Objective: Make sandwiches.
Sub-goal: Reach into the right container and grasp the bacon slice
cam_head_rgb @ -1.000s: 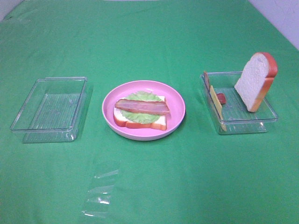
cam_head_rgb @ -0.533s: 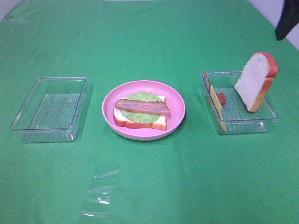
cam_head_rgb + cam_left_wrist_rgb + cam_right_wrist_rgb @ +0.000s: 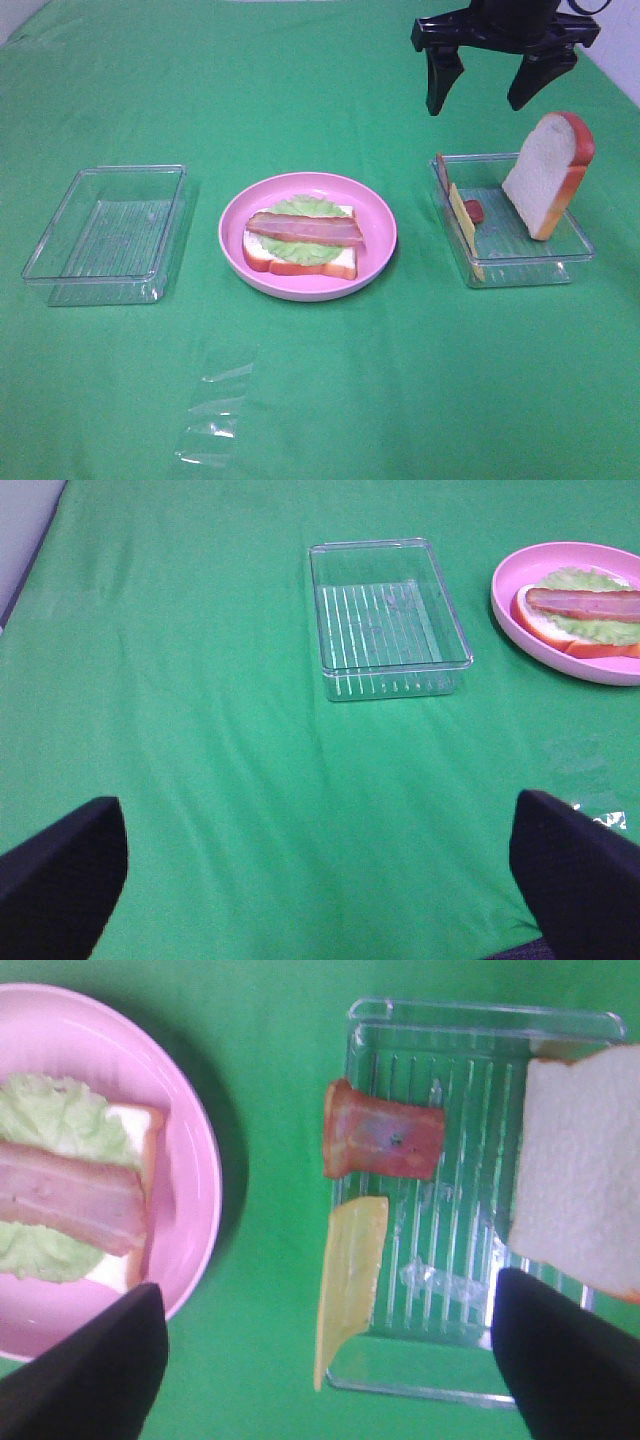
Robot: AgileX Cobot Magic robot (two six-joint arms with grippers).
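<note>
Newly arrived, the right gripper (image 3: 477, 105) hangs wide open and empty over the tray (image 3: 525, 272) right of the pink plate (image 3: 305, 291), likely to fetch the reddish-brown slice (image 3: 465, 226) at its back left.

Bright, even light; soft shadows, slight blur.

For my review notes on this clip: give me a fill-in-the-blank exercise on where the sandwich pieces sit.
1. On the pink plate, the bacon strip lies on the ____ leaf.
2. The spare bread slice leans in the clear tray on the ____ of the high view.
3. The right tool hangs in the air with its jaws ____.
Missing words: lettuce; right; open.
</note>
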